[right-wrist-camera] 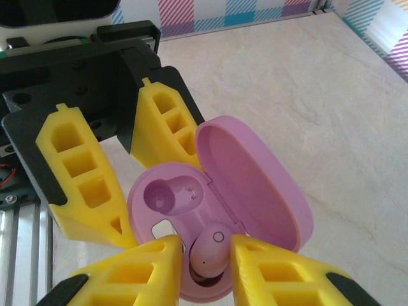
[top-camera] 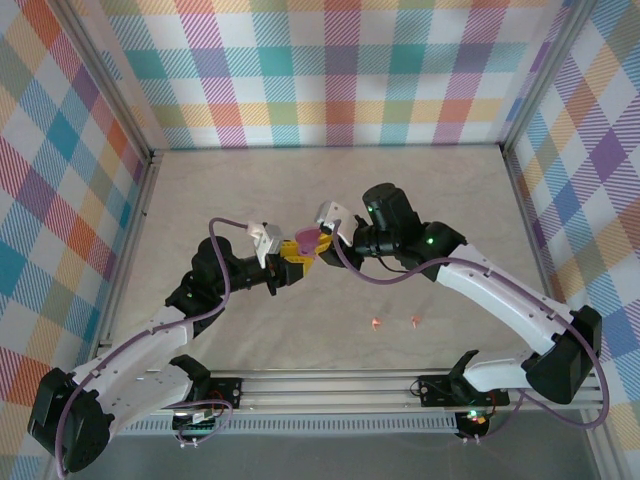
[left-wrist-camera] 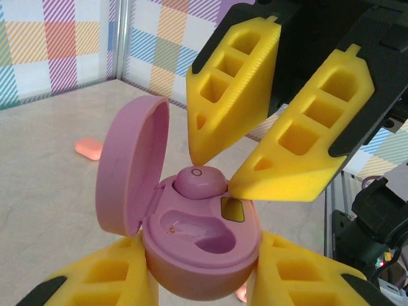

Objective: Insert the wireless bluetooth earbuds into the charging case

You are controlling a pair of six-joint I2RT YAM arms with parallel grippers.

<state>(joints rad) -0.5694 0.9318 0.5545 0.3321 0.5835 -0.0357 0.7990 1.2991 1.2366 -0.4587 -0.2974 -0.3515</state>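
Observation:
My left gripper (left-wrist-camera: 201, 271) is shut on the base of a lilac-purple charging case (left-wrist-camera: 191, 252), held off the table with its lid (left-wrist-camera: 131, 166) swung open. One lilac earbud (right-wrist-camera: 210, 252) sits in the case's far socket; the near socket (left-wrist-camera: 197, 229) is empty. My right gripper (right-wrist-camera: 207, 258) hangs over the case with its yellow fingers (right-wrist-camera: 146, 264) on either side of that earbud, slightly open, with a thin gap on one side. From above, both grippers (top-camera: 285, 268) (top-camera: 318, 245) meet at the case (top-camera: 305, 240) mid-table. Two salmon-orange earbuds (top-camera: 375, 323) (top-camera: 416, 321) lie on the table.
Plaid walls enclose the pale marble-look table (top-camera: 440, 200) on three sides. A metal rail (top-camera: 330, 385) with the arm bases runs along the near edge. The orange earbuds lie between that rail and the grippers.

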